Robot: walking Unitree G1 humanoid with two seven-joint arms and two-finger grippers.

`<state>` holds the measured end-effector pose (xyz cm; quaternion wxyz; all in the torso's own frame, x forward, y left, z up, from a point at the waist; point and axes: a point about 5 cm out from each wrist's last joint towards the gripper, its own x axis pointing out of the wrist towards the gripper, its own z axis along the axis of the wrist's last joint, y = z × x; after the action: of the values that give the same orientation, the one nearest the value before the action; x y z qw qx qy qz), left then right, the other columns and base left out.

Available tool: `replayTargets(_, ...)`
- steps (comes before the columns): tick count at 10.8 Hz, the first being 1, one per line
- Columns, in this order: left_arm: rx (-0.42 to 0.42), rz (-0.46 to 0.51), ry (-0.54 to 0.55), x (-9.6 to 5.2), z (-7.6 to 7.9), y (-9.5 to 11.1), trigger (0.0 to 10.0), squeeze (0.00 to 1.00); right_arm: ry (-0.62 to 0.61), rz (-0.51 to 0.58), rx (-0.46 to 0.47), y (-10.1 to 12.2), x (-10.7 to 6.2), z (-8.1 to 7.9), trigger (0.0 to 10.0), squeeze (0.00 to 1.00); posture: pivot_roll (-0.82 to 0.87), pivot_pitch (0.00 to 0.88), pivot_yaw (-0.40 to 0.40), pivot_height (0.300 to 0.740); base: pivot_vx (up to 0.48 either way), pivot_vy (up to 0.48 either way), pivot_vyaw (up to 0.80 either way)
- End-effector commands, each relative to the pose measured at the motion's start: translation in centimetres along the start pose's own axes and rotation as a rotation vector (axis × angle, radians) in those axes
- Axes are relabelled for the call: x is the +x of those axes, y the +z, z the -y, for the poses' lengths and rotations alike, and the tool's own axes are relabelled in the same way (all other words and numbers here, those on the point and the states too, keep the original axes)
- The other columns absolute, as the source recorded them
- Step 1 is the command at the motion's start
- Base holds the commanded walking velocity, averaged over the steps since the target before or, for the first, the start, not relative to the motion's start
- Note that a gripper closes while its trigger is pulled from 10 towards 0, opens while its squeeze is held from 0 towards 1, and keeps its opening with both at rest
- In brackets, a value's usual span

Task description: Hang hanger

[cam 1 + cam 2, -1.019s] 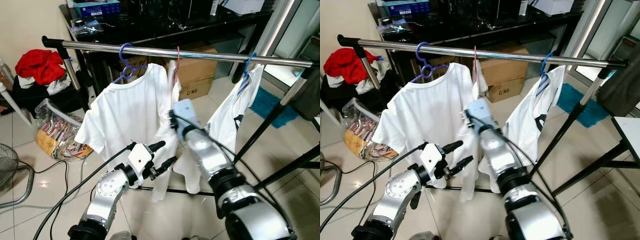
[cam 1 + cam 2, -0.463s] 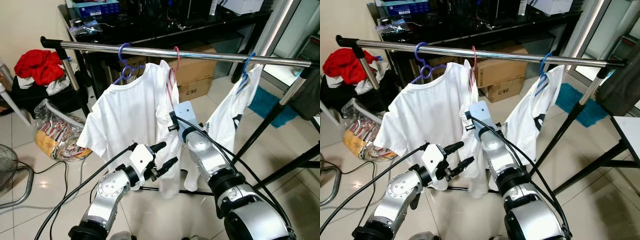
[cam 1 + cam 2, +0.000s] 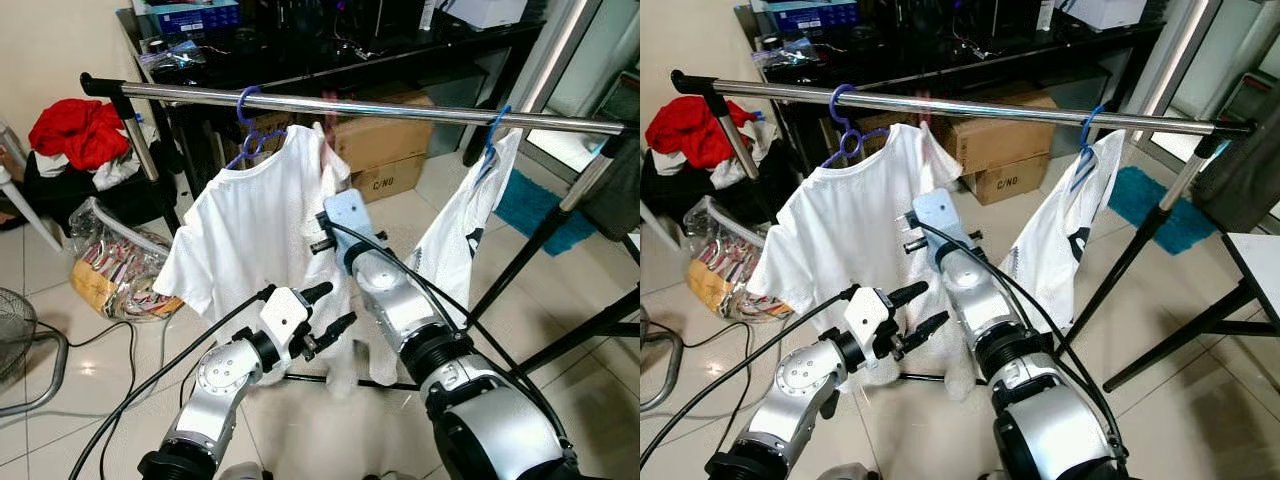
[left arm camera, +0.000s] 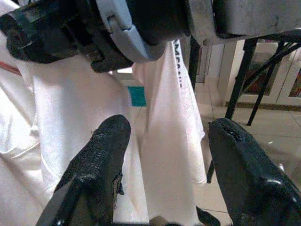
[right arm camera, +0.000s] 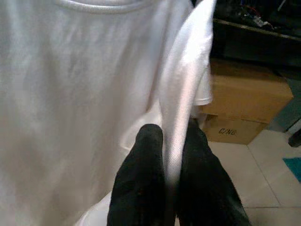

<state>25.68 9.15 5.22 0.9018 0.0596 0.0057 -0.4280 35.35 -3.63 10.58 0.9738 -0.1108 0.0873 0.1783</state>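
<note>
The right gripper (image 5: 171,174) has its two fingers pressed together on a fold of the white shirt (image 5: 186,89), holding it up just under the metal rail (image 3: 400,108). In the head views this shirt hangs blurred at about 12 o'clock from the right arm, with a pinkish hanger hook (image 3: 328,100) faint at the rail; whether it sits on the rail cannot be told. The cloth looks light, soft and limp, so it likely swings and slides; a firmer hold is probably the stiff hanger neck. The left gripper (image 3: 322,308) hovers below with fingers apart, empty. Crowding it at 10 o'clock is a hung T-shirt (image 3: 245,225) on a purple hanger (image 3: 247,125), nearly touching. Another shirt (image 3: 465,225) on a blue hanger (image 3: 494,135) hangs at 2 o'clock, well apart. Cardboard boxes (image 3: 385,150) stand behind.
</note>
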Motion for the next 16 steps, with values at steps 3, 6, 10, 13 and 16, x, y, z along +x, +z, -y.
replayTargets(3, 0.016, 0.006, -0.015, 0.2, 0.1, 0.5, 10.0, 0.00, -0.021, 0.011, 0.015, 0.1, 0.0, 0.7, 0.0, 0.00, 0.11, 0.000, -0.014, 0.740, 0.000, 0.000, 0.00)
replayTargets(6, 0.018, 0.008, -0.022, 0.5, 0.3, 0.6, 10.0, 0.00, -0.041, 0.072, 0.053, 0.7, -0.3, 1.8, 0.0, 0.00, 0.11, 0.000, -0.014, 0.740, 0.000, 0.000, 0.00)
replayTargets(10, 0.017, 0.022, -0.004, 0.0, 0.3, 0.8, 10.0, 0.00, -0.042, 0.181, 0.130, 0.6, -1.9, 3.6, 0.0, 0.00, 0.10, 0.000, -0.010, 0.740, 0.000, 0.000, 0.00)
replayTargets(13, -0.032, 0.076, 0.086, -0.7, 0.2, 1.3, 10.0, 0.00, -0.014, 0.330, 0.203, 1.4, -3.9, 4.5, 0.0, 0.00, 0.10, 0.000, -0.004, 0.740, 0.000, 0.000, 0.00)
replayTargets(16, -0.043, 0.091, 0.166, -1.7, -0.1, 1.3, 10.0, 0.00, 0.038, 0.288, 0.105, -1.0, -5.4, 4.4, 3.6, 0.00, 0.10, 0.000, -0.004, 0.740, 0.000, 0.000, 0.00)
